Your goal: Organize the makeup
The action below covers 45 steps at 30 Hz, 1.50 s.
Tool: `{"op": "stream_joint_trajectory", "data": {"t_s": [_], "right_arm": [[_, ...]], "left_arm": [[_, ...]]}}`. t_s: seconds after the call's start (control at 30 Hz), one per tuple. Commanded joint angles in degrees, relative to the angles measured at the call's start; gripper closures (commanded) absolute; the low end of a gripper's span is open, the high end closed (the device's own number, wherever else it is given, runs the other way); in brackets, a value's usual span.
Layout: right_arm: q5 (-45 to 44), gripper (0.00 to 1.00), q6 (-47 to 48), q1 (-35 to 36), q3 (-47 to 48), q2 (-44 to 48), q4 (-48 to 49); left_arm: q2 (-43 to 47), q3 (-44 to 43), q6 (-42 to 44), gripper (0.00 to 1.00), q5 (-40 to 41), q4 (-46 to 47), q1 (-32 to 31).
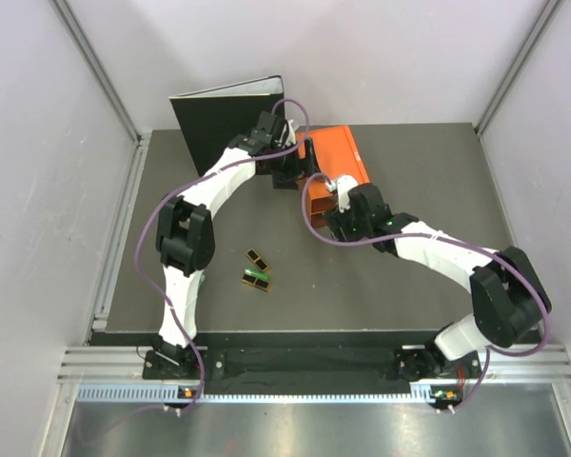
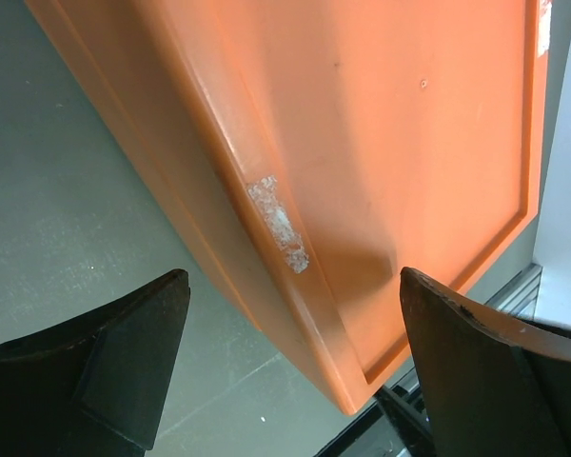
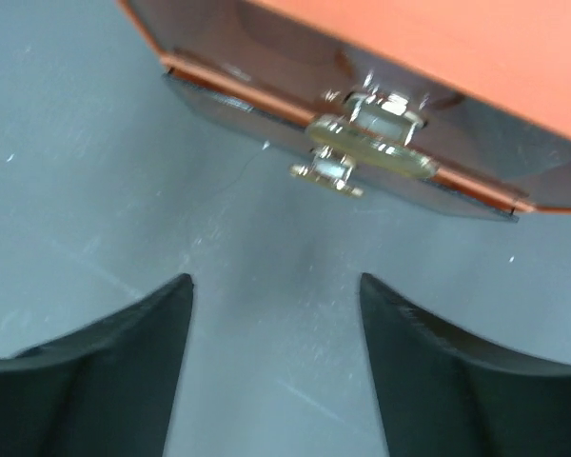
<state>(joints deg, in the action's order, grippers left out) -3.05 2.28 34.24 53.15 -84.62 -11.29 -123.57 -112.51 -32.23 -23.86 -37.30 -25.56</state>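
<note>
Two small black makeup cases lie on the dark table in the top view: one with gold [image 1: 257,258] and one with green [image 1: 257,279] just below it. The lilac, mint and peach-grey tubes are out of view. My left gripper [image 1: 287,171] is open at the left edge of the orange drawer box [image 1: 335,157]. In the left wrist view the gripper [image 2: 293,286] straddles the box's corner [image 2: 362,190]. My right gripper [image 1: 326,211] is open and empty in front of the box. The right wrist view shows it [image 3: 276,286] facing the drawer's metal knob [image 3: 366,152].
A black ring binder [image 1: 224,119] stands upright at the back left, just behind my left arm. The orange drawer box lies at the back middle. Pale walls with metal rails enclose the table on three sides.
</note>
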Motion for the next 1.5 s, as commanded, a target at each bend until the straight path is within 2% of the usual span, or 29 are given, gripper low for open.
{"op": "stream_joint_trajectory", "data": {"t_s": [0.0,0.17,0.33,0.77,0.9,0.93,1.0,1.03,1.13,1.47], "right_arm": [[-2.93,0.26,-1.84,-0.66,-1.73,-1.86,10.4],[-0.21,0.25,-5.27,-2.07,-0.5,-5.46,14.53],[5.33,0.34,-9.84,-5.23,0.38,-8.19,18.67],[6.83,0.43,-12.47,-5.85,1.52,-13.73,23.06],[5.52,0.58,-13.45,-5.85,1.26,-14.26,23.77],[5.25,0.65,-13.62,-5.85,1.17,-14.26,24.03],[4.37,0.7,-13.71,-5.85,1.26,-14.61,24.21],[4.28,0.78,-13.62,-5.85,1.26,-14.78,24.21],[4.02,0.86,-13.71,-5.76,1.52,-14.87,23.68],[5.42,0.9,-12.13,-4.8,0.38,-10.75,19.91]], "left_arm": [[0.35,-2.28,1.2,0.04,-1.19,0.38,0.07],[-0.01,-3.06,1.38,0.04,-1.54,0.21,0.07],[-0.62,-4.73,2.17,0.04,-1.37,-1.19,0.07],[-0.53,-4.83,3.13,0.04,-1.19,-2.43,0.07],[-0.45,-4.65,3.14,0.04,-1.1,-2.6,0.07],[-0.45,-4.65,3.22,0.04,-1.1,-2.6,0.07],[-0.45,-4.56,3.31,0.04,-1.02,-2.69,0.07],[-0.45,-4.47,3.31,0.04,-1.02,-2.69,0.07],[-0.36,-4.56,3.31,0.04,-0.75,-2.87,0.07],[-0.71,-4.56,2.17,0.04,-0.75,-2.78,0.07]]}}
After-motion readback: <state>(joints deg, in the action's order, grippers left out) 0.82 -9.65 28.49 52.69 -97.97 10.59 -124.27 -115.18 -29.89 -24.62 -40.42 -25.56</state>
